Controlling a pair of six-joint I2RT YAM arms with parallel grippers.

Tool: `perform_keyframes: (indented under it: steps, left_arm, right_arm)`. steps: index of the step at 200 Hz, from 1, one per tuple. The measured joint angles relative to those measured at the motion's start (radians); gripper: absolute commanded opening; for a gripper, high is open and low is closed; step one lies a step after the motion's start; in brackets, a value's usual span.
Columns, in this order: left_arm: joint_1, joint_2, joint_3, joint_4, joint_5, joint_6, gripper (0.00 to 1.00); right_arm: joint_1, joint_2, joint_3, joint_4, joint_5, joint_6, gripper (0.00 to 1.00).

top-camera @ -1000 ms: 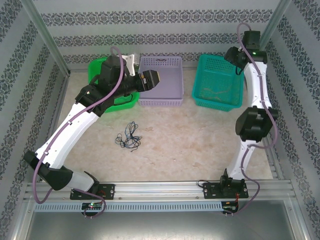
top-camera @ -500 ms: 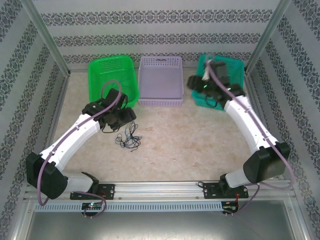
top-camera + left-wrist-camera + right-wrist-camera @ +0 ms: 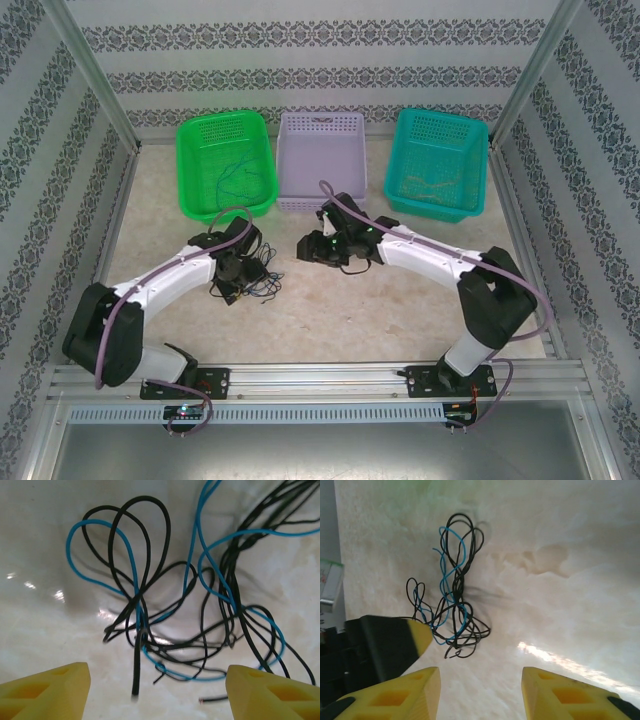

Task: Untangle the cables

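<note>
Cables: the blue and black cables [image 3: 453, 602] are lying in one knotted heap on the table [image 3: 420, 300], a bit left of the middle. Loops are sticking out all around the heap, and the strands are crossing over each other many times.
Loose ends: one black end and one bare tip are pointing toward the near edge in the left wrist view.
Left gripper: the left gripper [image 3: 157, 682] is hanging low, right by the heap on its left side. Its yellow fingers [image 3: 50, 687] are standing wide apart. They are holding nothing. The heap is lying just ahead of the tips, and one black end is reaching in between them.
Right gripper: the right gripper [image 3: 480, 692] is hanging over the table near the middle, to the right of the heap. It is pointing at the heap. Its fingers are standing apart and are holding nothing. The heap is lying apart from them.
Green basket: the green basket [image 3: 190, 150] is sitting at the far edge, by the left corner. A blue cable [image 3: 235, 180] is lying inside it.
Lilac basket: the lilac basket [image 3: 320, 205] is sitting in the middle of the far edge, just beside the green one.
Teal basket: the teal basket [image 3: 440, 118] is sitting at the far edge, by the right corner. Tan cables [image 3: 435, 187] are lying inside it.
</note>
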Motion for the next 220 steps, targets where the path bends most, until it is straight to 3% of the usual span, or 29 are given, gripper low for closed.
perform_keyframes:
  steps: [26,44,62,125,172,220]
  left_arm:
    - [0.000,0.069,-0.034,0.076,-0.003,-0.024,0.50]
    - [0.000,0.114,-0.044,0.104,-0.014,-0.016,0.21]
    - [0.000,0.113,-0.045,0.090,-0.024,0.004,0.00]
    - [-0.097,0.071,-0.051,0.336,0.072,0.167,0.00]
    - [-0.154,0.074,-0.026,0.381,0.123,0.234,0.00]
    - [-0.159,0.114,0.014,0.391,0.126,0.255,0.00]
  right_arm:
    - [0.018,0.046,-0.034,0.067,-0.037,0.083,0.48]
    - [0.018,0.061,-0.051,0.089,-0.047,0.119,0.47]
    - [0.018,0.063,-0.065,0.108,-0.055,0.139,0.47]
    - [-0.048,0.056,-0.138,0.163,-0.069,0.179,0.47]
    - [-0.161,-0.005,-0.189,0.163,-0.065,0.179,0.43]
    - [-0.166,-0.032,-0.237,0.166,-0.051,0.180,0.41]
